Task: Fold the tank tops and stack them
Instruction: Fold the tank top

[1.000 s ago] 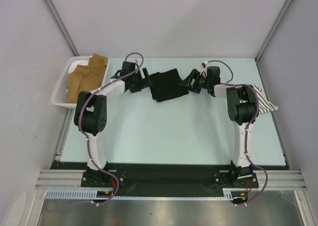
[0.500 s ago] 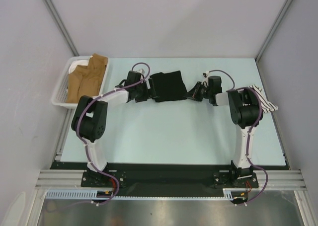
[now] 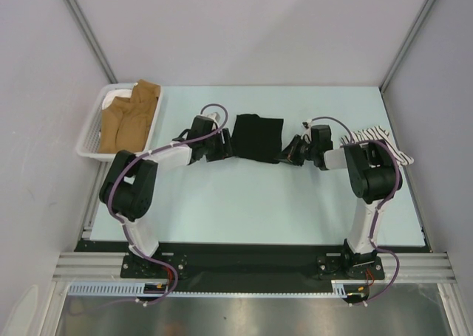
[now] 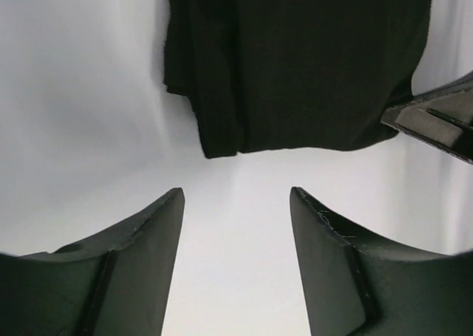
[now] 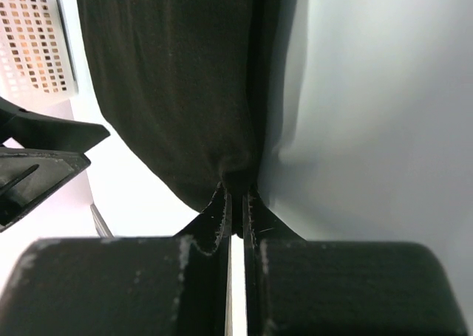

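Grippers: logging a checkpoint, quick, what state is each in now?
Left gripper: open, holding nothing.
Right gripper: shut on the black tank top.

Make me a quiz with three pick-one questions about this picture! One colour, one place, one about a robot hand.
1. What colour are the clothes in the white basket? A blue. B brown. C red.
2. Where is the striped tank top? A in the basket. B on the floor. C on the table beside the right arm.
3. What is the right hand doing? A pinching the black tank top's edge. B standing wide open. C holding the basket.
Answers: B, they look tan-brown; C, it lies by that arm; A, it is shut on black cloth.
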Controlling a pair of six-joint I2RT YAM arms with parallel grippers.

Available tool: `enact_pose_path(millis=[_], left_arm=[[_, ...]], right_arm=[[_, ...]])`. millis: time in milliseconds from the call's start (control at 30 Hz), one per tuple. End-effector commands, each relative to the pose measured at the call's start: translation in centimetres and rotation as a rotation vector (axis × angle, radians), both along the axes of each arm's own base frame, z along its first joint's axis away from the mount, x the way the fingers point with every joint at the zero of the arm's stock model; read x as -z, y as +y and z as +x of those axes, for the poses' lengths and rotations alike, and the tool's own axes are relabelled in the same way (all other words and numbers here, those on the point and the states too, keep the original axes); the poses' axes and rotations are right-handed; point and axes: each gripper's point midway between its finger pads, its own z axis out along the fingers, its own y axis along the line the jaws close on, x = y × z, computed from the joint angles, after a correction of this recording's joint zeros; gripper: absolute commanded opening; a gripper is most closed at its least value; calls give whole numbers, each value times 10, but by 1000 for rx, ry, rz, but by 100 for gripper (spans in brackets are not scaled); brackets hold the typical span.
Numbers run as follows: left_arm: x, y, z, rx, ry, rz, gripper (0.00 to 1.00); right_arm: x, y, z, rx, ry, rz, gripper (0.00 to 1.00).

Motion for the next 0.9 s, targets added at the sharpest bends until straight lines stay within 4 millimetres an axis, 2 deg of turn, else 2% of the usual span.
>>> enact_pose_path(millis=[0, 33, 67, 133, 167, 233, 267, 367, 433, 467, 533, 567, 600, 667, 700, 733, 800, 833, 867], left_arm=[[-17, -15, 7, 34, -72, -51, 64], [-12, -15, 7, 37, -63, -46, 62], [-16, -18, 15, 38, -98, -56, 57], [-18, -18, 22, 34, -118, -45, 56], [-10, -16, 22, 28, -98, -23, 59], [-14, -15, 37, 10, -127, 5, 65], [-2, -13, 34, 13, -92, 28, 63], [1, -18, 38, 30, -83, 19, 53], [6, -20, 40, 32, -76, 15, 52], [9, -21, 39, 36, -69, 14, 42], [15, -23, 41, 42, -63, 14, 27], [17, -23, 41, 45, -59, 15, 3], [20, -22, 41, 41, -51, 22, 0], [21, -16, 37, 21, -45, 27, 0], [28, -10, 25, 20, -23, 29, 0], [15, -10, 27, 16, -66, 7, 0], [13, -6, 19, 21, -64, 6, 0], [19, -4, 8, 27, -42, 6, 0], [12, -9, 2, 52, -50, -27, 0]], right_arm=[[-9, 3, -4, -4, -22, -12, 0], [-11, 3, -3, -5, -28, -10, 0], [-11, 3, -3, -5, -28, -10, 0], [-12, 4, -2, -7, -28, -8, 0], [-12, 4, -3, -9, -29, -8, 0], [-14, 5, -1, -11, -34, -7, 0], [-14, 4, -1, -10, -33, -8, 0], [-13, 3, -1, -12, -33, -10, 0], [-13, 2, -1, -8, -30, -7, 0], [-13, 2, -1, -8, -29, -7, 0], [-14, 0, 0, -3, -26, -8, 0], [-12, -2, -1, 5, -14, -10, 0], [-11, -4, -1, 12, -8, -16, 0], [-8, -9, -4, 28, 10, -30, 0], [-8, -12, -6, 36, 16, -34, 0], [-10, -15, -6, 45, 12, -43, 0], [-4, -21, -15, 52, 43, -67, 0], [-5, -21, -18, 53, 42, -74, 0], [-4, -22, -26, 53, 62, -79, 0]])
